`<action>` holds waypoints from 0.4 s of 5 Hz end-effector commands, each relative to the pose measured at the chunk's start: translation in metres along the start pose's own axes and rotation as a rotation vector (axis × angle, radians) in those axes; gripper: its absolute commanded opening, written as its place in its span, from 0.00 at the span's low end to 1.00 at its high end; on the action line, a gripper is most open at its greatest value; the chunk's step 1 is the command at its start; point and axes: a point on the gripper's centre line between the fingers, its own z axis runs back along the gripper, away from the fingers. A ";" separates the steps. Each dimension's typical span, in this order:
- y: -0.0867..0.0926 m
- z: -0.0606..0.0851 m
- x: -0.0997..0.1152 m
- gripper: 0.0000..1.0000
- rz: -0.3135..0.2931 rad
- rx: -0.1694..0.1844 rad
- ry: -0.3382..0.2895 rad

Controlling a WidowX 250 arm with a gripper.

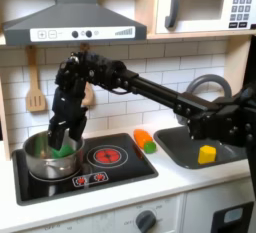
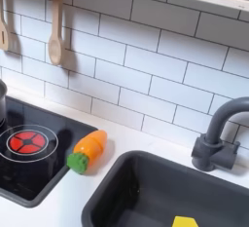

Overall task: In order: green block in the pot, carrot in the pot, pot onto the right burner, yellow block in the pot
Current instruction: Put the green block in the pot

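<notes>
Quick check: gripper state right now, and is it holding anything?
Gripper: open, holding nothing; it hangs over the shiny round steel pot, where the small bright green block lies.

- The black arm (image 1: 150,89) is reaching across from the first exterior view's right toward its left, bending down at the wrist.
- The end effector (image 1: 58,142) is pointing downward; its fingers are parted.

This is a toy play kitchen. A white tile wall (image 2: 146,65) runs behind a black cooktop (image 1: 85,167) with red ring burners. A grey hood (image 1: 75,22) hangs at 11 o'clock in the first exterior view, a microwave (image 1: 205,2) at 1 o'clock. Wooden spoons (image 2: 55,26) hang on the wall. A dark sink (image 2: 136,197) has a grey tap (image 2: 219,133).
</notes>
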 end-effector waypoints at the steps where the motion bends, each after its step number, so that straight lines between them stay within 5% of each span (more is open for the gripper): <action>1: -0.025 0.007 -0.009 1.00 -0.083 -0.022 -0.012; 2: -0.039 0.027 -0.013 1.00 -0.124 -0.050 -0.052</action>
